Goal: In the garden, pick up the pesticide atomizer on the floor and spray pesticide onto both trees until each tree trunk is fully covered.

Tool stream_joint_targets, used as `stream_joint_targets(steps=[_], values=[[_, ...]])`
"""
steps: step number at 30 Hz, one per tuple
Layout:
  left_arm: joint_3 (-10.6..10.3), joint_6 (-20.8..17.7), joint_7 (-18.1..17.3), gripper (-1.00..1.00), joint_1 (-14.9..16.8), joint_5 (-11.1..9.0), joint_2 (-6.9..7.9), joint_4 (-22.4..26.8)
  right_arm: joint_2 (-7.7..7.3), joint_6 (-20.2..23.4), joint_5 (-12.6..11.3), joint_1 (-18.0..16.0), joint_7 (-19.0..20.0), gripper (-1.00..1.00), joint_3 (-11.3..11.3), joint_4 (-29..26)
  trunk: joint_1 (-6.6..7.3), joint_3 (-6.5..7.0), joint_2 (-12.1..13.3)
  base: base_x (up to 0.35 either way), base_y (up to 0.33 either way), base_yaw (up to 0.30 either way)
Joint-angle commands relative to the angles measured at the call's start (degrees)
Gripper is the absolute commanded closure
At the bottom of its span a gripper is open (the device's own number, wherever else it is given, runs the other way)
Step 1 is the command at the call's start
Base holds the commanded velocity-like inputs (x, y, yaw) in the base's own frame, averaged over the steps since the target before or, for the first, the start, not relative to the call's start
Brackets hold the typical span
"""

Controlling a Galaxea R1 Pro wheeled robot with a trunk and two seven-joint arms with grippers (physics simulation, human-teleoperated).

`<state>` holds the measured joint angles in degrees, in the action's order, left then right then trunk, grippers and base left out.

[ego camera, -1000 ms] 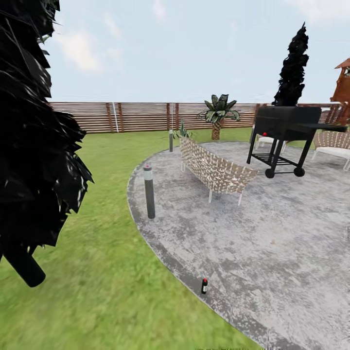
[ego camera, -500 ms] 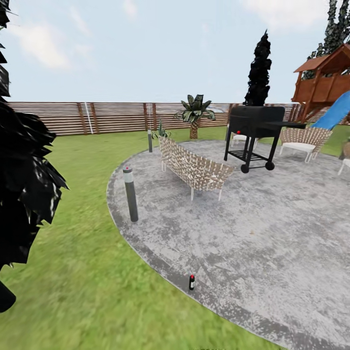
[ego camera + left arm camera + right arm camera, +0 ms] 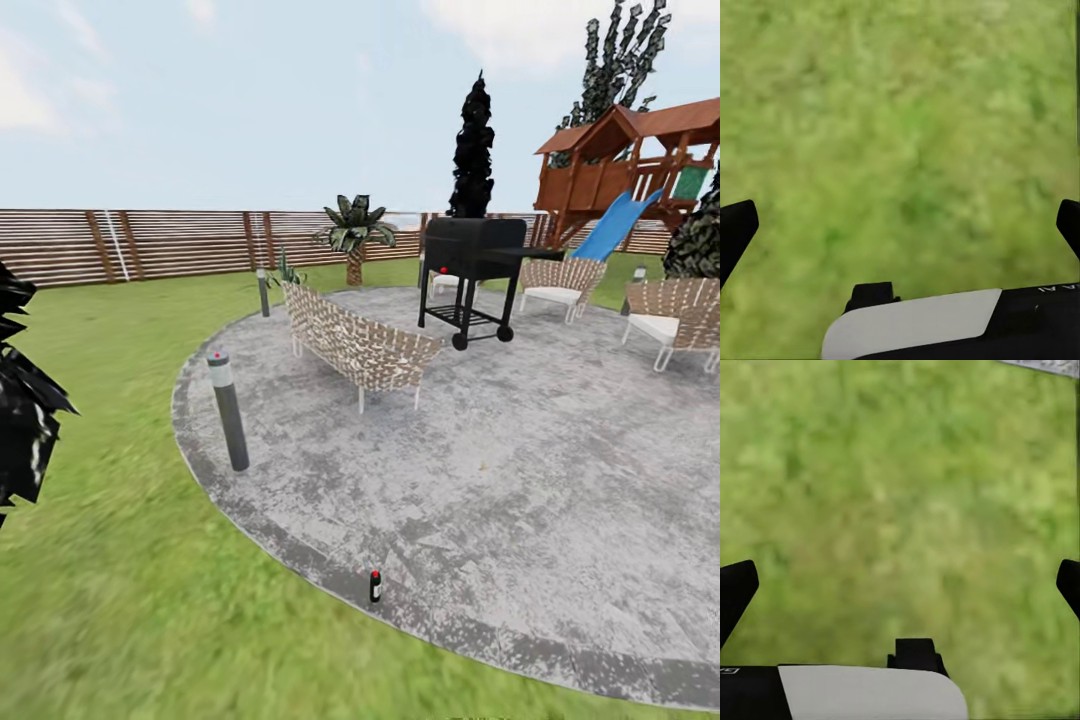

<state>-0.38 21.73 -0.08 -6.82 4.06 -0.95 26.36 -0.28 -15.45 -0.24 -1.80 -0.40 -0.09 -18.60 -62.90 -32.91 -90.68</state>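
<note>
- So: pesticide atomizer [image 3: 375, 586] is a small slim near-black bottle w/ a red dot near the top; too small to make out label or trigger.
- It stands upright, long axis vertical; can't tell which way the nozzle faces.
- It sits on the round stone patio [image 3: 520, 480], right at the patio's near edge by the lawn [image 3: 120, 600], well apart from everything else.
- Grey bollard light [image 3: 228, 410] stands at the patio's left edge; a 2nd one is at the far edge.
- Wicker bench [image 3: 358, 345] is toward the patio's far-left part, black grill [image 3: 470, 270] behind it, more wicker chairs at the far-right edge.
- Wooden playset [image 3: 620, 165] w/ blue slide is beyond the patio, slatted fence [image 3: 150, 240] across the back.
- Left gripper [image 3: 900, 229]: fingers spread wide, nothing between them, grass below.
- Right gripper [image 3: 900, 589]: also wide open & empty, over grass, a sliver of patio at one corner.
</note>
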Motion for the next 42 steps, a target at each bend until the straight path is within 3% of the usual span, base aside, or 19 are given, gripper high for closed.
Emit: stream_joint_targets(steps=[1,11,22,42], values=[[0.1,0.1,0.0,-1.0,0.0,0.4,-0.01,0.1,0.01,-0.2,0.0,0.0,0.0,-1.0,0.0,0.1,0.0,-0.04,0.0,0.03,0.052,-0.3],[0.1,0.1,0.0,-1.0,0.0,0.4,-0.01,0.1,-0.02,-0.2,0.0,0.0,0.0,-1.0,0.0,0.1,0.0,-0.05,0.0,0.008,0.014,-0.277],[0.1,0.1,0.0,-1.0,0.0,0.4,-0.01,0.1,0.01,-0.2,0.0,0.0,0.0,-1.0,0.0,0.1,0.0,-0.06,0.0,0.034,0.013,-0.045],[0.1,0.1,0.0,-1.0,0.0,0.4,-0.01,0.0,0.02,-0.2,0.0,0.0,0.0,-1.0,0.0,0.1,0.0,-0.06,0.0,0.112,0.306,-0.265]])
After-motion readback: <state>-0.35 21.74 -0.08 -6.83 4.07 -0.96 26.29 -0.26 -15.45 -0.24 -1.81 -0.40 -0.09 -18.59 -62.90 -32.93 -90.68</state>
